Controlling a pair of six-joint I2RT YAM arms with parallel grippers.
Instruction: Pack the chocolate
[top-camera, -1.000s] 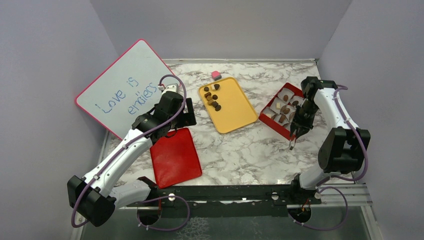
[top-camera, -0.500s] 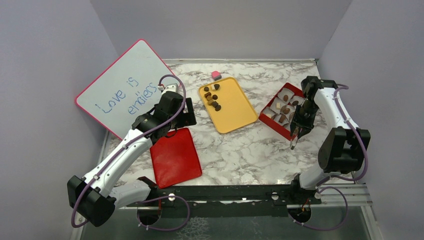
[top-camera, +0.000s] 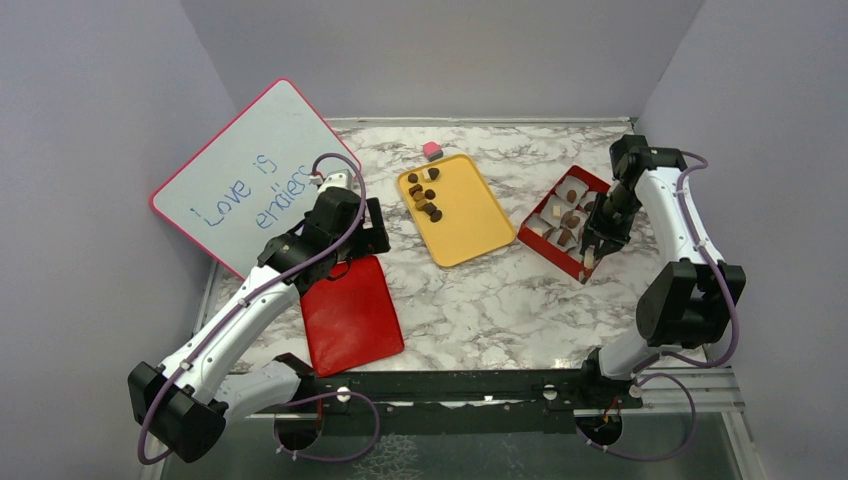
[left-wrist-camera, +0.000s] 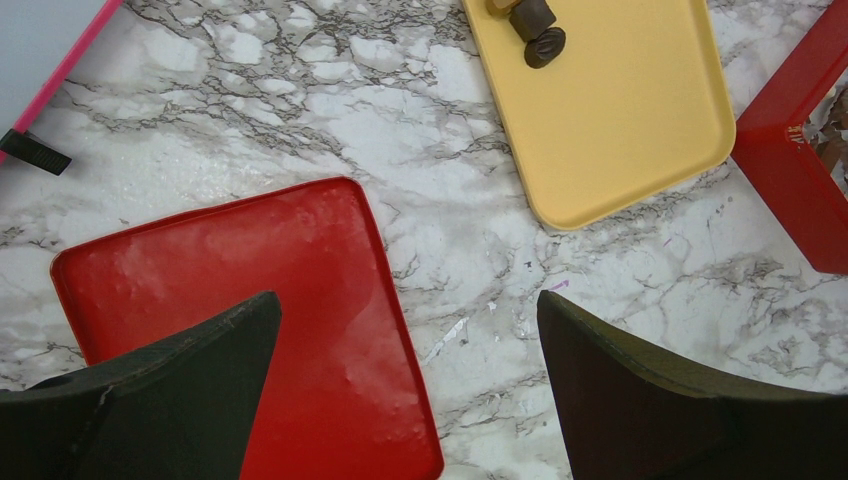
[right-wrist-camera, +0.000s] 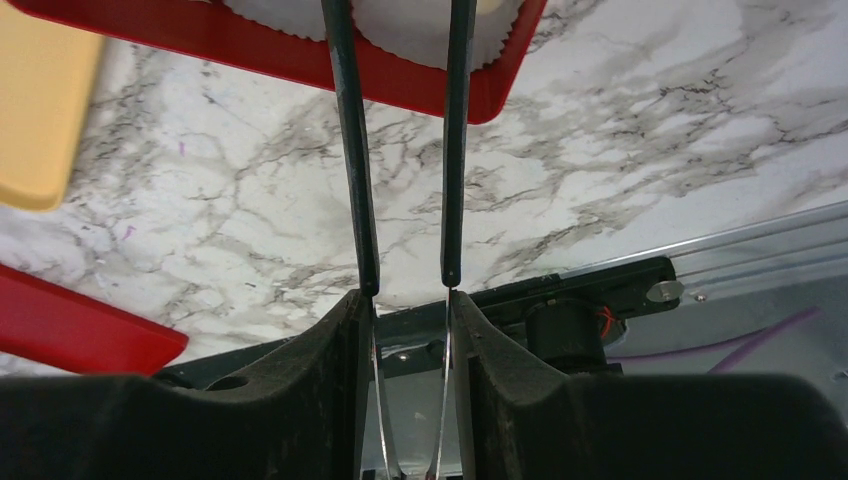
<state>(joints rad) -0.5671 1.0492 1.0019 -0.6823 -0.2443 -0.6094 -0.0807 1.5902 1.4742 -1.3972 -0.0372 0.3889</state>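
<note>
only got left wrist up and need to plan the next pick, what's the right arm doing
Observer: The right gripper is shut on long tweezers; their tips reach over the near corner of the red box.
Operator: any chocolate in that box
Observer: Yes, several brown pieces lie in white paper cups there.
Operator: how many on the yellow tray, mine cuts off its far end
Observer: About eight chocolates, clustered at the far end of the yellow tray.
</note>
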